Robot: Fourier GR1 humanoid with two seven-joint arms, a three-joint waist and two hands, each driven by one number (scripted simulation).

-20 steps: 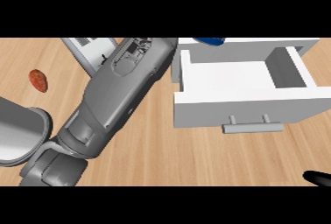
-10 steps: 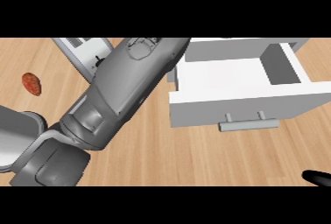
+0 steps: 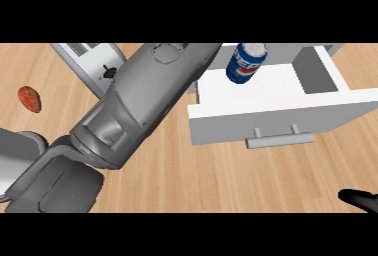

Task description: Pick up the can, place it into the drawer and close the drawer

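Right hand barely shows; can stands, perhaps, inside drawer.

Bright, even light from above; the drawer casts only a faint shadow, without glare.

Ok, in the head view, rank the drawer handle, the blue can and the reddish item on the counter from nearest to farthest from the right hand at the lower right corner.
From the right hand:
1. Drawer handle, up and left of it, on the white drawer's front.
2. Blue can, farther up, upright at the drawer's back left.
3. Reddish item, far across at the counter's left edge.
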